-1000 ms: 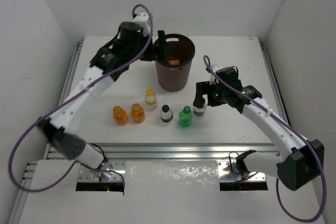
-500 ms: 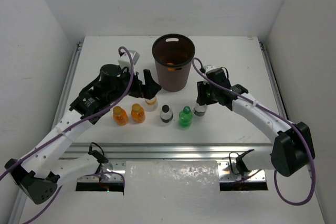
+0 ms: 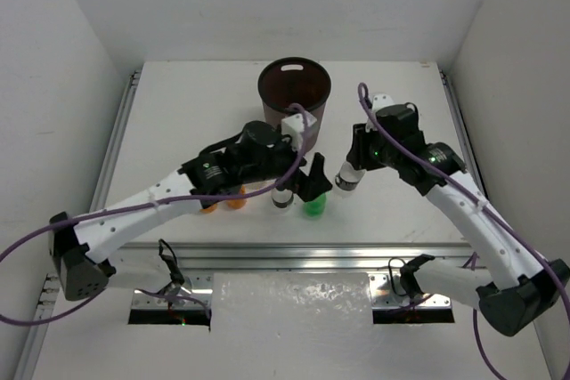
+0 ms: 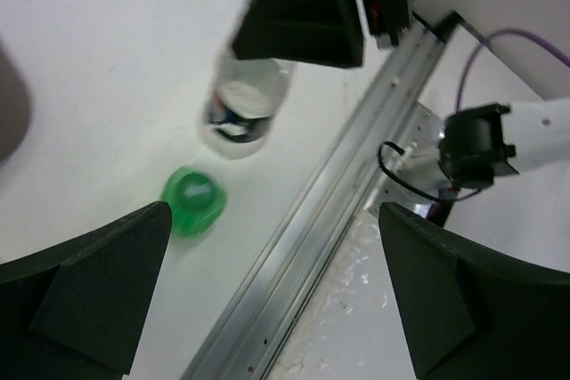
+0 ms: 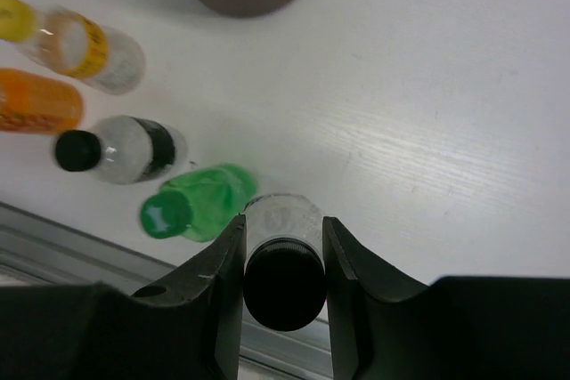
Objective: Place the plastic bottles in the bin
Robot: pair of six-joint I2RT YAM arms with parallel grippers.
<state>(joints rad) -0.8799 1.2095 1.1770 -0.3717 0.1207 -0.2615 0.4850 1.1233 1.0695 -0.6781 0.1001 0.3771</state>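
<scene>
Six bottles in sight outside the bin [image 3: 317, 122]. Right gripper [image 3: 348, 169] closed tight on the clear dark-labelled bottle [image 3: 345, 181], both fingers [image 5: 223, 278] pressed to its sides just under the dark cap. Held just right of the green bottle [image 3: 313, 206] and tilted in the top view; base on or off the table not clear.

Left gripper [image 3: 310, 184] spread wide, holding nothing, poised over the green bottle, fingers [image 4: 98, 291] well apart on either side of it in the left wrist view.

Leftward in the same row: a second clear bottle [image 3: 281, 199] with a dark cap, upright, then two orange bottles [image 3: 236, 205] half hidden under the left arm. Yellow-capped bottle [image 5: 89, 44] seen only from the right wrist, near the bin's base.

Bin upright at the middle rear of the table [image 3: 178, 104], beyond the row, mouth facing up. Bare white tabletop between the held bottle and the bin wall, and wider still rightward to the table's side edge. Aluminium rail [image 3: 294, 252] along the near edge, close in front of the row of bottles.
</scene>
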